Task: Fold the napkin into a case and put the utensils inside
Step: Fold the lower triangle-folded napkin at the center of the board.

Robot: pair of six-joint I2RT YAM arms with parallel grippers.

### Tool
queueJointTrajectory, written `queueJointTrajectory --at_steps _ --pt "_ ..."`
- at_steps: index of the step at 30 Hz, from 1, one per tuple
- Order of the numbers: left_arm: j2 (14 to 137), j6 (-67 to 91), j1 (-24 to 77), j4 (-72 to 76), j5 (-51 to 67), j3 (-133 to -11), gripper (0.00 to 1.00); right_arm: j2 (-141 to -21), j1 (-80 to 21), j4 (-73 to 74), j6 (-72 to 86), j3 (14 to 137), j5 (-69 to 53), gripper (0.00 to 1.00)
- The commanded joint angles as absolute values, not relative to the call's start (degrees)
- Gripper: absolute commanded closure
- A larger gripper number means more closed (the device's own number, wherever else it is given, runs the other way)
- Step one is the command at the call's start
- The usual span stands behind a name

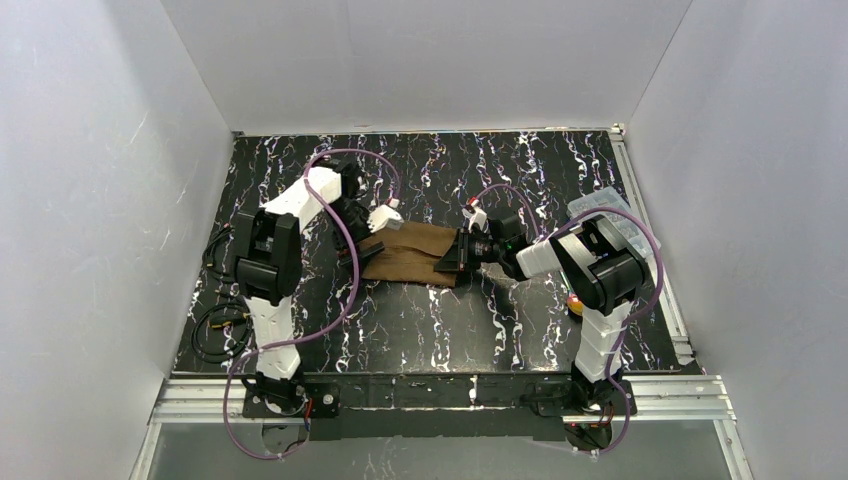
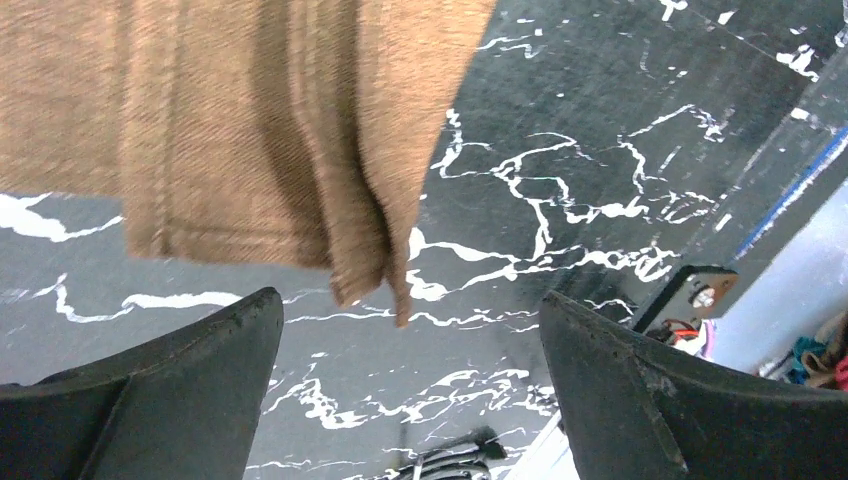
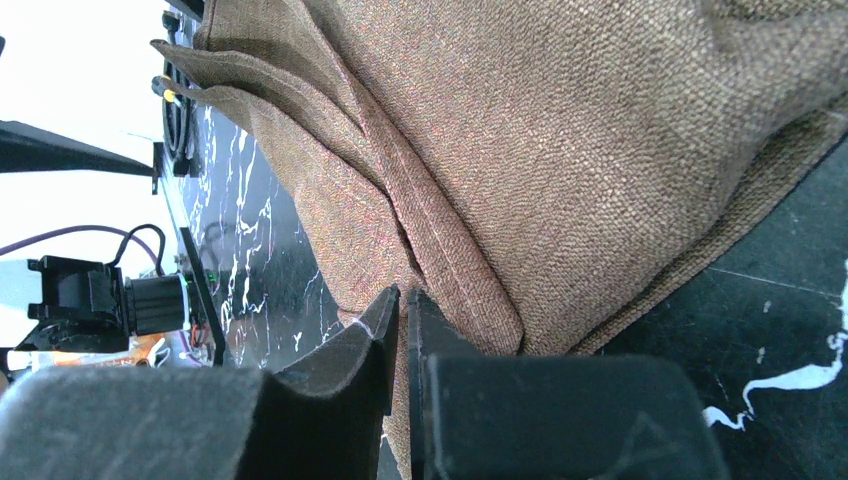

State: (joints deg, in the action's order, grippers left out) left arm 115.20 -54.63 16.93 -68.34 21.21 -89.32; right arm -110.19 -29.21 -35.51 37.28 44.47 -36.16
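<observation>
Folded brown napkin (image 1: 408, 256) lies mid black marbled table (image 1: 420, 335), btwn both arms. Left gripper (image 2: 410, 320): fingers spread wide, just clear of cloth's end. Right gripper (image 3: 402, 300): fingers nearly together, pinching napkin's folded edge.

Brown woven napkin (image 1: 412, 252) lies on a black table (image 1: 420, 335) veined with white.

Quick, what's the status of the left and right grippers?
left gripper: open, fingers wide apart, holding nothing.
right gripper: shut, fingers pinching an edge of the napkin.
</observation>
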Motion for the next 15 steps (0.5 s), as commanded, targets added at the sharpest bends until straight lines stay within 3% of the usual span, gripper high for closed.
queueJointTrajectory --at_steps 1,7,11,15 --pt "110.18 -53.30 14.26 -67.93 19.81 -90.19 0.01 -108.85 -28.89 -32.89 35.46 45.02 -34.89 0.82" --pt "105.15 -54.08 11.72 -67.69 20.21 -95.76 0.01 -108.63 -28.92 -33.05 35.69 44.91 -35.06 0.82" --pt "104.22 -47.34 6.40 -54.47 17.81 -91.49 0.02 -108.63 -28.80 -33.58 36.08 44.87 -35.10 0.82" --pt "110.16 -51.44 5.71 -68.27 24.92 -99.36 0.10 -108.55 -28.81 -33.74 36.30 44.85 -35.24 0.83"
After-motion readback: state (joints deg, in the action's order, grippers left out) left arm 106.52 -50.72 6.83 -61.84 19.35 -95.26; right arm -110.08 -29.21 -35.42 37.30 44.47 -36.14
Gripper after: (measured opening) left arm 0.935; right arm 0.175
